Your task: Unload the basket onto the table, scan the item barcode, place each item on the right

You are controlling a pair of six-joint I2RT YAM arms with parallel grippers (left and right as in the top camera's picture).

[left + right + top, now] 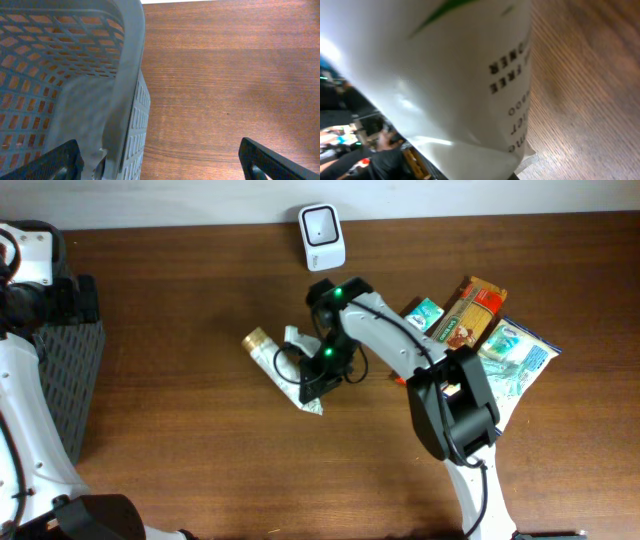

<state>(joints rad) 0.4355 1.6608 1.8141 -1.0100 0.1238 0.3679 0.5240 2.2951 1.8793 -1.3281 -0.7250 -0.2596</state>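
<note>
The item is a white tube (278, 364) with a gold cap, lying slantwise near the table's middle. My right gripper (322, 377) is shut on its flat crimped end. In the right wrist view the white tube (450, 75) with black lettering fills most of the picture, just over the wood; no barcode shows. The white barcode scanner (322, 236) stands at the back edge, behind the tube. My left gripper (162, 167) hangs open at the far left, straddling the grey basket's rim (131, 60), with nothing between its fingers.
A grey mesh basket (62, 345) stands at the left edge. To the right lie a green box (425, 312), a brown packet (470, 310) and a blue-white pouch (515, 355). The right arm (400, 340) stretches across them.
</note>
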